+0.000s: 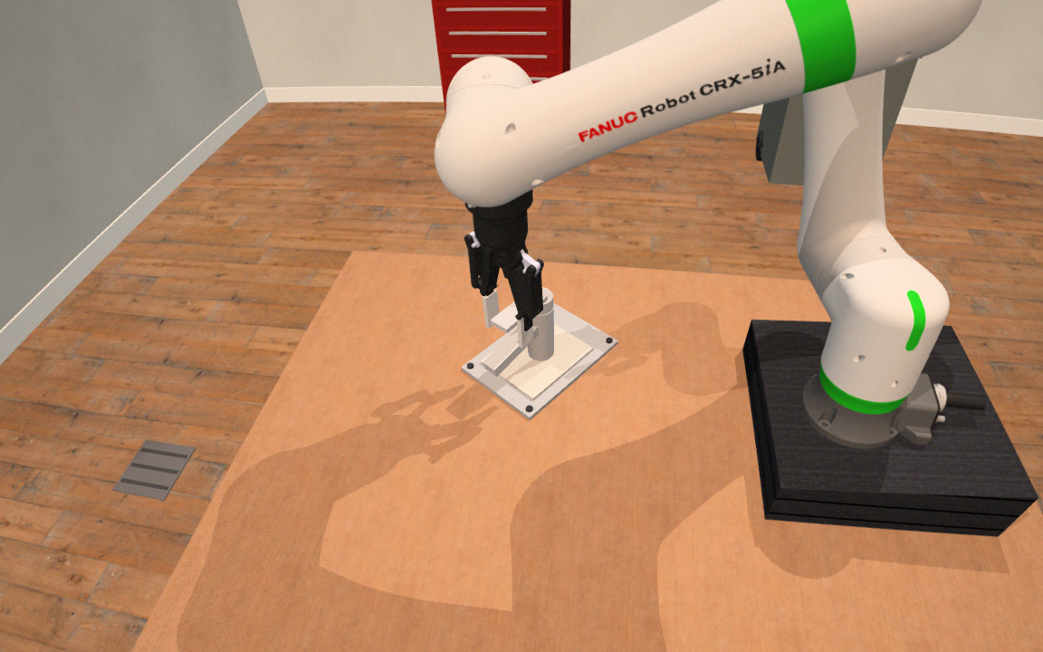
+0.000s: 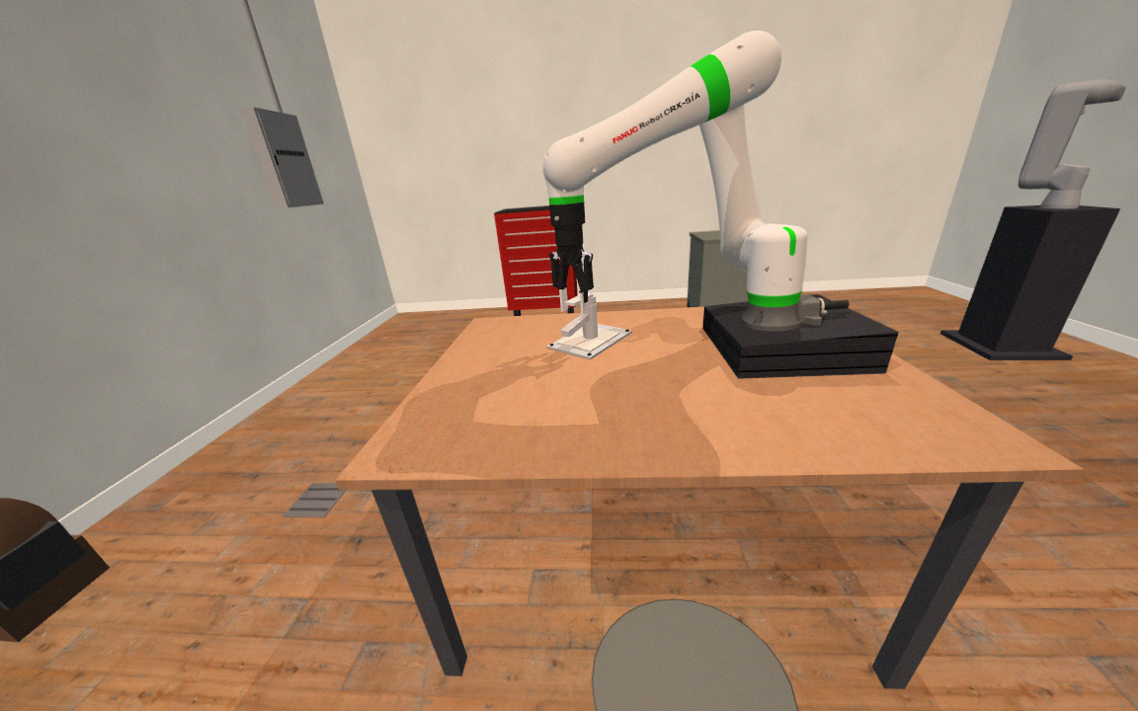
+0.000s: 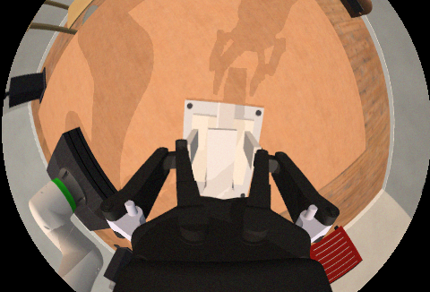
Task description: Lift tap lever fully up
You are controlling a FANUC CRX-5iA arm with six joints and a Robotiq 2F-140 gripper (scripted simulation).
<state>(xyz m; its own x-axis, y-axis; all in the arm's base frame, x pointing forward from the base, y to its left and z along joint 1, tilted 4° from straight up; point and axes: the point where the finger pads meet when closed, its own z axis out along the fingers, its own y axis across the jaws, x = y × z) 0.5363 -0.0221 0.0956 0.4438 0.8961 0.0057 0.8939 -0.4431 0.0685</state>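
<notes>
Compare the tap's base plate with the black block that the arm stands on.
The tap's base plate is pale grey, thin and flat, with dark screws at its corners; the black block is dark, thick and layered. The plate is far smaller than the block. The plate sits turned at an angle to the table edges; the block lies squarer to them. Both are rectangular and rest on the table.

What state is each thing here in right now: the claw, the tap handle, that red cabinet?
Gripper: open partway, fingers either side of the lever, gripping nothing.
Tap's lever: roughly level, not yet lifted all the way up.
Red cabinet: drawers shut.
</notes>
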